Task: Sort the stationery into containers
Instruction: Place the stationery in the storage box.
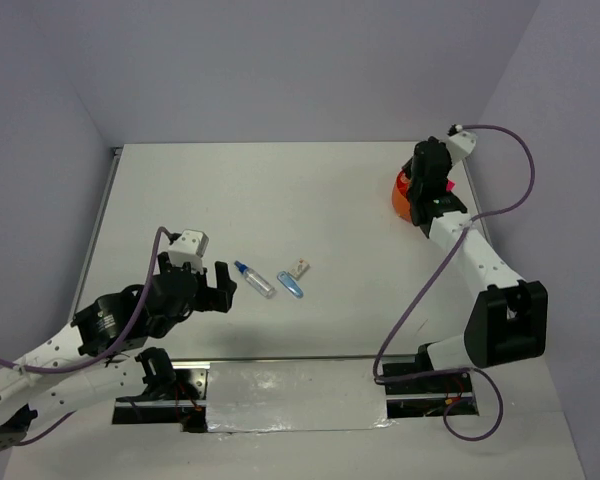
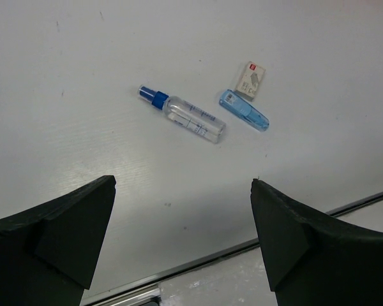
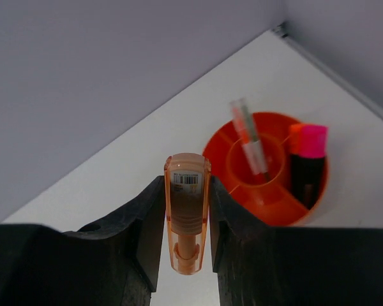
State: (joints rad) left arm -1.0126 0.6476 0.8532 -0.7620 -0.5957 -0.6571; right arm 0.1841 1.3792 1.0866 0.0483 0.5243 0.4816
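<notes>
Right gripper is closed narrowly on a translucent peach piece with a barcode label near its top, pinched upright between the two black fingers. It is held in the air by the far right corner of the white table, just beside the round orange tub, which stands near that corner. Inside the tub, a thin pale pen leans in what seems to be the round middle compartment. Two black highlighters stand side by side in an outer compartment on the right, one with a pink cap and one with an orange cap. From overhead, the right arm hides most of the tub. Left gripper hangs spread wide and holds nothing, above the table toward the near left side. Just beyond its fingertips, three items lie on the table near the middle, closer to the near edge. A blue-capped clear tube lies flat on a slant. To its right lies a blue clip, and a small whitish block rests touching or nearly touching the clip's far end.
</notes>
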